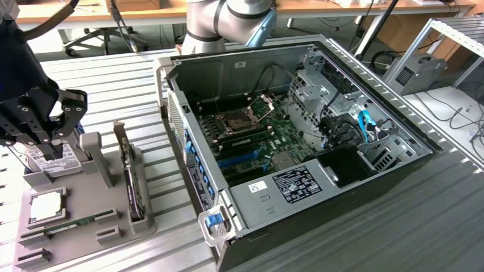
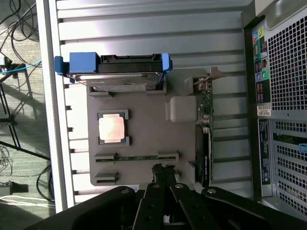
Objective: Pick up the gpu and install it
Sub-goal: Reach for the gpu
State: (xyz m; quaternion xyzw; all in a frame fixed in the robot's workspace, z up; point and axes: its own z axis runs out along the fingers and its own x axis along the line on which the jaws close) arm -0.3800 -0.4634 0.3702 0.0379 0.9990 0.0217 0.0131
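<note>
The gpu (image 1: 133, 184) stands on its edge in a slot of the grey holder tray (image 1: 90, 195), at the exterior view's left, beside the open computer case (image 1: 302, 141). In the wrist view the gpu (image 2: 206, 143) appears edge-on, a thin green and black strip with its silver bracket (image 2: 209, 79) at one end. My gripper (image 1: 47, 148) hangs above the far left part of the tray, apart from the gpu. Its black fingers (image 2: 159, 173) are pressed together, shut on nothing.
The tray also carries a hard drive (image 2: 115, 72) with blue rails, a processor chip (image 2: 112, 128) and a memory stick (image 2: 136, 157). The case lies open with its motherboard (image 1: 264, 144) exposed. The ribbed metal table (image 1: 363, 238) runs around both.
</note>
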